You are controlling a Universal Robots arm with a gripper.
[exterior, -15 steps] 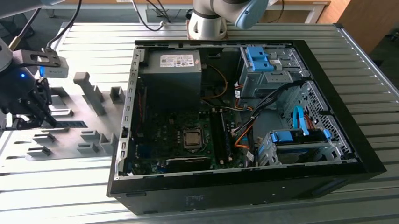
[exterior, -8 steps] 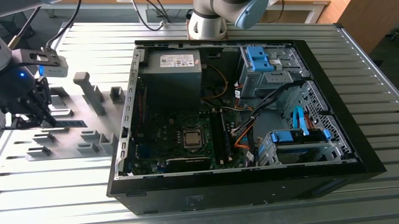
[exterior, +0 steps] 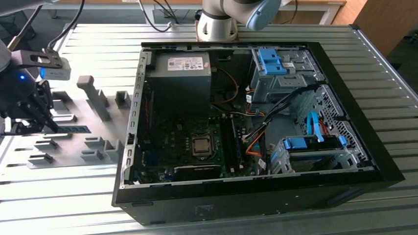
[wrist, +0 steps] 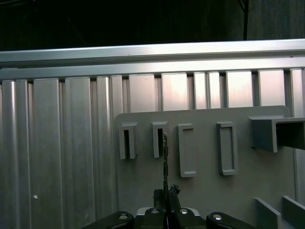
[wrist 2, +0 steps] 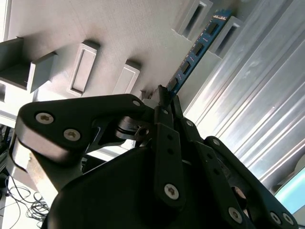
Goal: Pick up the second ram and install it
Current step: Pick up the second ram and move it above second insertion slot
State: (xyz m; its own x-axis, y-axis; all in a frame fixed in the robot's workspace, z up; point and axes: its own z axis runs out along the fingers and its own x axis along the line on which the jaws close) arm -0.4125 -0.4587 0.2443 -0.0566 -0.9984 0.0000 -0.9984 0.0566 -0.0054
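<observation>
GRIPPER: gripper at the exterior view's left, above gray holder plate; fingers pinched tight on one end of the second ram | RAM: strip runs out from fingertips, far end beside slotted holder blocks, well apart from open computer case | SURFACE: ribbed metal table

Black pincer, silver screw heads, silver arm with pale blue joint cap
</observation>
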